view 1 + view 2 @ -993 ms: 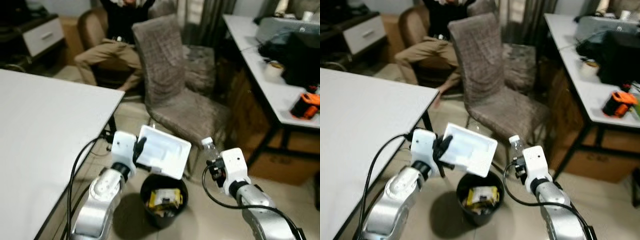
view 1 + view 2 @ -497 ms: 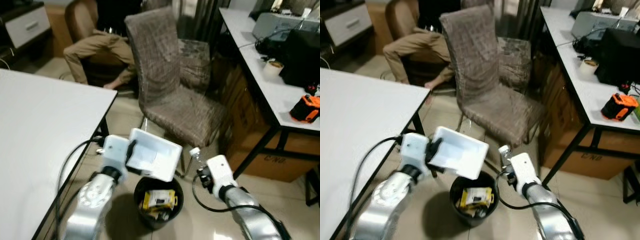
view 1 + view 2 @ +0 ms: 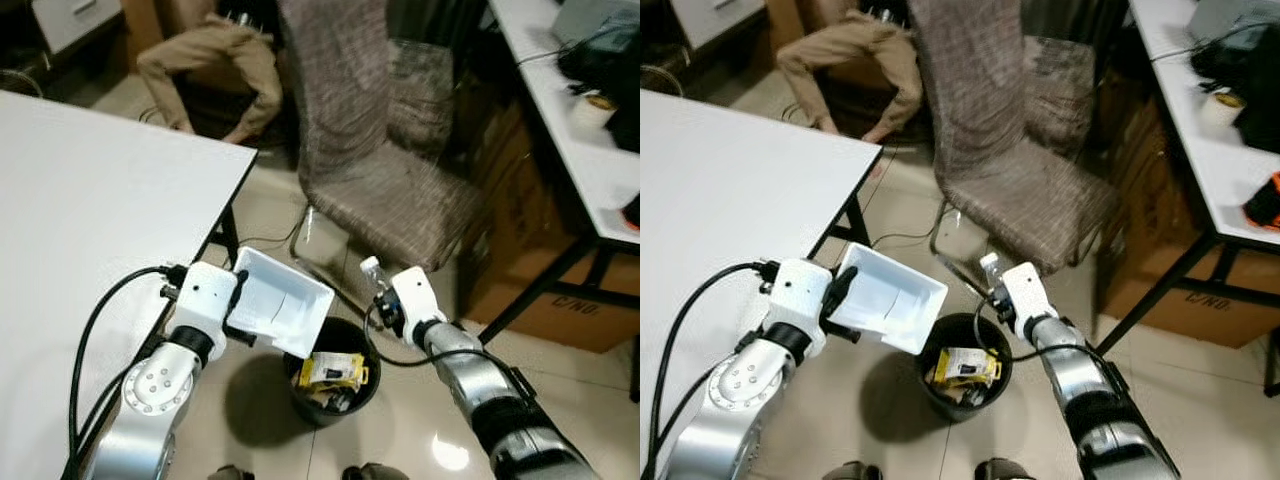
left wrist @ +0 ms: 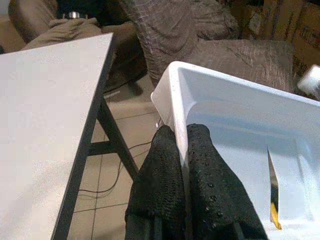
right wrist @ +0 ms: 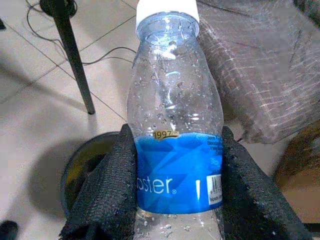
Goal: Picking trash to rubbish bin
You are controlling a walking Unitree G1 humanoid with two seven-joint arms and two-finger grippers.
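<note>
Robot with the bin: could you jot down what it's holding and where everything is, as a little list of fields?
left gripper: fingers pinch the rim of a white tray, held tilted beside and above the bin
right gripper: fingers clamp a clear plastic bottle, blue label, white cap
rubbish bin: black, round, on the tiled floor between the arms; yellow packaging inside
bottle position: just above the bin's far rim
white table: on the robot's left
chair: brown fabric, behind the bin
person: seated in the background, legs visible
</note>
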